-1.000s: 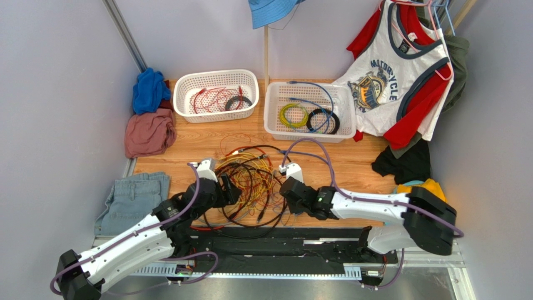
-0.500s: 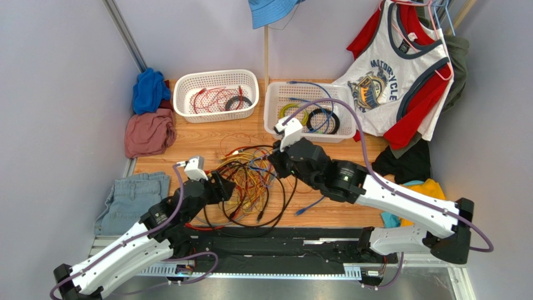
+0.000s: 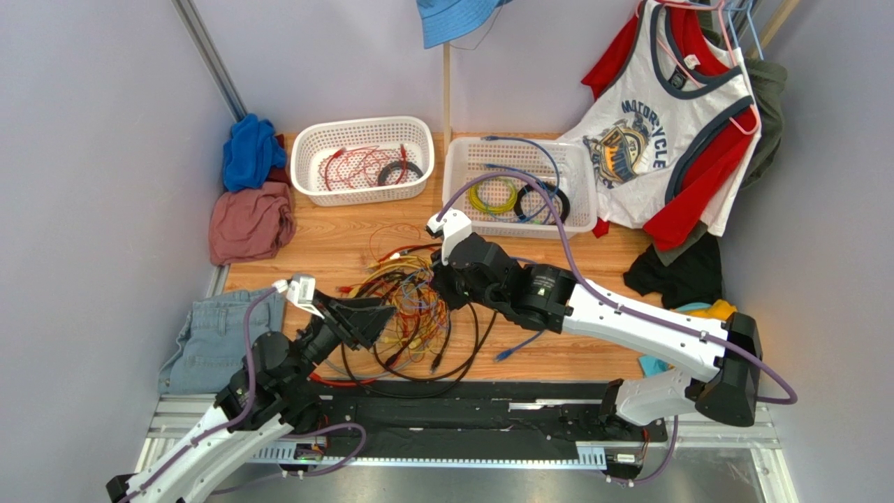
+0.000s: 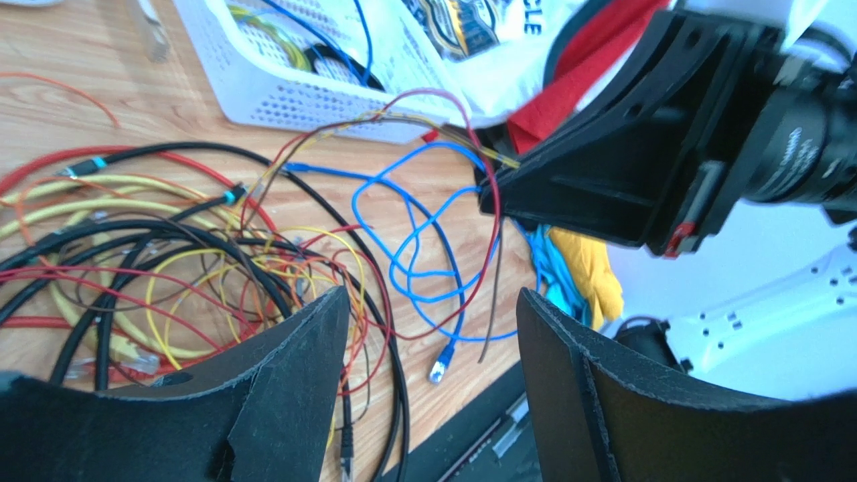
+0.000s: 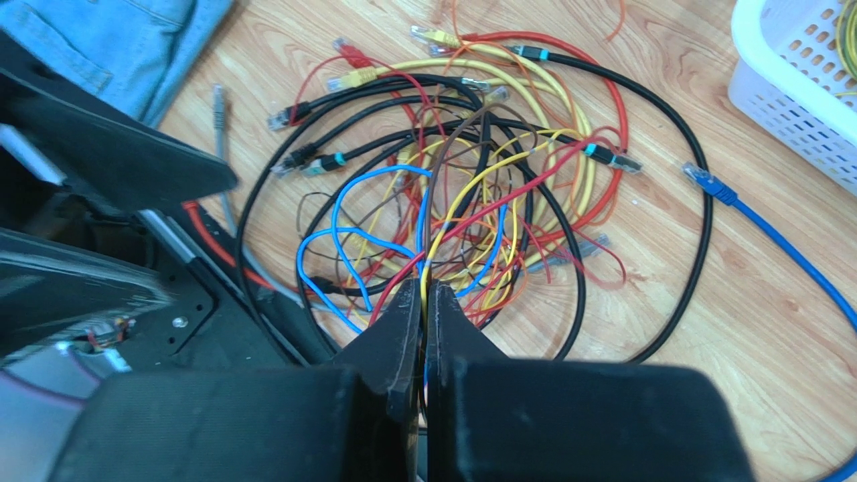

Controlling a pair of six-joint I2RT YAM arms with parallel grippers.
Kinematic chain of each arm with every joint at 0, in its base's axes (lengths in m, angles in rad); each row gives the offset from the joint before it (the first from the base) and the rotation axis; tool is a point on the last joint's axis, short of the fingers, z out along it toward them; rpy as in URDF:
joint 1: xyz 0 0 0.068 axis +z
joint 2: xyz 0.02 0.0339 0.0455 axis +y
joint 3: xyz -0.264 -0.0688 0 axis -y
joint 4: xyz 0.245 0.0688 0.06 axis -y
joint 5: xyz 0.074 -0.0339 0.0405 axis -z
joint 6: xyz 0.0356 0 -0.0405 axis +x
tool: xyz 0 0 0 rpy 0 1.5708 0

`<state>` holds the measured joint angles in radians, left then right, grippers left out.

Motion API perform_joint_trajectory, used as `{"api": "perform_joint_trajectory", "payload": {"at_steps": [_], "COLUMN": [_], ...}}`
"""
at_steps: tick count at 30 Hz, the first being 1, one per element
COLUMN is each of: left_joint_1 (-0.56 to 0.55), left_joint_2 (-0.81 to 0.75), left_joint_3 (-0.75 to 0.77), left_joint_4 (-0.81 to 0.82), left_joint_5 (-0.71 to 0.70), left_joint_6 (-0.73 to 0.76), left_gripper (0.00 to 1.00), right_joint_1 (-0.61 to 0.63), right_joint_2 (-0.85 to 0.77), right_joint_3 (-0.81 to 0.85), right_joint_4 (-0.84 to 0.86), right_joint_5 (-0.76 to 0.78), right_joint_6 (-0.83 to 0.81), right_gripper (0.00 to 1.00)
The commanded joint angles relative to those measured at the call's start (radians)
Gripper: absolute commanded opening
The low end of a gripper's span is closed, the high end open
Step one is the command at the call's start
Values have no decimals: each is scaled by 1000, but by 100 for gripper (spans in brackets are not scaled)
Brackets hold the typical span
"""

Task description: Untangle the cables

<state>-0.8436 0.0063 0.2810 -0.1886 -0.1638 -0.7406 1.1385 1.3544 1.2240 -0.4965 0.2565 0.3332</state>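
Cables (image 3: pixel 420 314) in black, red, yellow, orange and blue are seen heaped in one loose tangle on the wooden counter (image 3: pixel 336 236), between the two arms and in front of the white baskets (image 3: pixel 357 195). From above, the point of grip is hidden under the right wrist. It is shown by both wrist views: the jaws of the right gripper (image 5: pixel 423 291) are pressed together on a small bunch of strands, blue, red and yellow among them; exactly which are pinched cannot be made out. In the left wrist view those strands are seen rising from the heap to that gripper. The jaws of the left gripper (image 4: pixel 431 301) are spread wide with nothing between them, and the near part of the tangle is hidden behind its fingers (image 4: pixel 272 402). One blue strand (image 5: pixel 775 241) is cut off at the right edge.
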Motion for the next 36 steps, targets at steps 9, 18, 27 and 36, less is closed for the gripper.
{"api": "perform_joint_trajectory", "payload": {"at_steps": [9, 18, 27, 36], "left_joint_1": [0, 1, 1, 1], "left_joint_2": [259, 333, 452, 359], "left_joint_3": [-5, -20, 52, 167], "left_joint_4": [288, 414, 379, 144], "left_joint_5": [155, 133, 147, -8], "left_joint_6": [27, 20, 40, 112], "left_gripper": [71, 49, 0, 0], "right_joint_1": [7, 9, 9, 9], "right_joint_2": [-121, -147, -236, -308], "right_joint_3": [-40, -84, -149, -215], "right_joint_4": [68, 85, 78, 76], "right_joint_5": [-83, -100, -56, -23], "right_joint_6": [61, 73, 82, 92], "right_gripper": [0, 0, 0, 0]}}
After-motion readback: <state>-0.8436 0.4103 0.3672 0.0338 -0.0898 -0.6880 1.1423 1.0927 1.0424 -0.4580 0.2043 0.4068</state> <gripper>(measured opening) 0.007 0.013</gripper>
